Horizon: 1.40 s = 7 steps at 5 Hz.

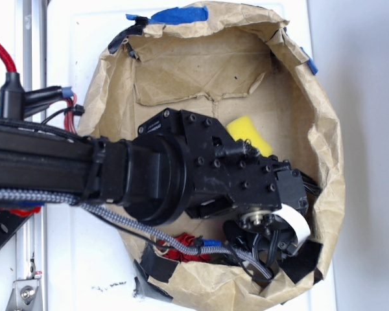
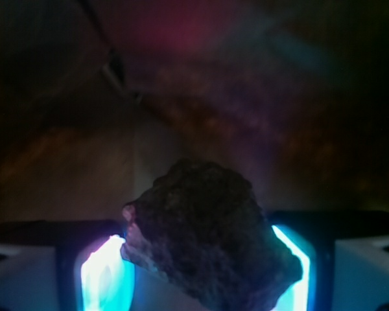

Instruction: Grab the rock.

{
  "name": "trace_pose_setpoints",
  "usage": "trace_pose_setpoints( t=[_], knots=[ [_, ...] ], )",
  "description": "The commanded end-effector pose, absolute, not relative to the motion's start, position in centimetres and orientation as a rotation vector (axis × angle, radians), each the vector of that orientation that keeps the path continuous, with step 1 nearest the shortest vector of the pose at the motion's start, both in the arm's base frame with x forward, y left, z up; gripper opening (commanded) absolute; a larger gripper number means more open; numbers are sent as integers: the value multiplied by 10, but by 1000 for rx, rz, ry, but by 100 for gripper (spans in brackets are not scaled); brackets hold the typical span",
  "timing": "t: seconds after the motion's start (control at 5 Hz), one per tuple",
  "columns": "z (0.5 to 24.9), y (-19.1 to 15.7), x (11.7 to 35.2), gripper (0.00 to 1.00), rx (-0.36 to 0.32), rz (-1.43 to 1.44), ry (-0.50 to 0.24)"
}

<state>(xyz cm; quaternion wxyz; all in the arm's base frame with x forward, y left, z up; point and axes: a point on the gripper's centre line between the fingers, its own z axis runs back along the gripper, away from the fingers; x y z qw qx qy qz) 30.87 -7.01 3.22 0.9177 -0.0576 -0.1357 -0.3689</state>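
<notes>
In the wrist view the rock (image 2: 207, 233), a dark rough speckled lump, fills the space between my two glowing pads. Its left edge presses on the left pad (image 2: 107, 275) and its right corner on the right pad (image 2: 297, 285). My gripper (image 2: 198, 275) is shut on the rock. In the exterior view my black arm (image 1: 201, 168) reaches into the brown paper basin (image 1: 324, 129) at its lower right. The fingers and the rock are hidden under the wrist there.
A yellow sponge (image 1: 249, 133) lies just beyond the wrist. Crumpled paper walls ring the basin, held with blue tape (image 1: 178, 14) and black tape patches (image 1: 303, 262). Cables (image 1: 181, 243) trail along the lower side. Ahead in the wrist view there are a dark background, blurred reddish and bluish patches and a thin dark strand.
</notes>
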Motion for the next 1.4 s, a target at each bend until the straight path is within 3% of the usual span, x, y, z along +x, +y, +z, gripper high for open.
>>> trace_pose_setpoints(
  t=[0.0, 0.2, 0.4, 0.8, 1.2],
  knots=[
    [97, -21, 287, 0, -169, -638, -258],
    [118, -11, 272, 0, -173, -566, -283],
    [145, -1, 261, 0, -224, -454, -213],
    [176, 14, 258, 0, -239, -272, -68],
    [180, 13, 256, 0, -252, -267, -98]
  ],
)
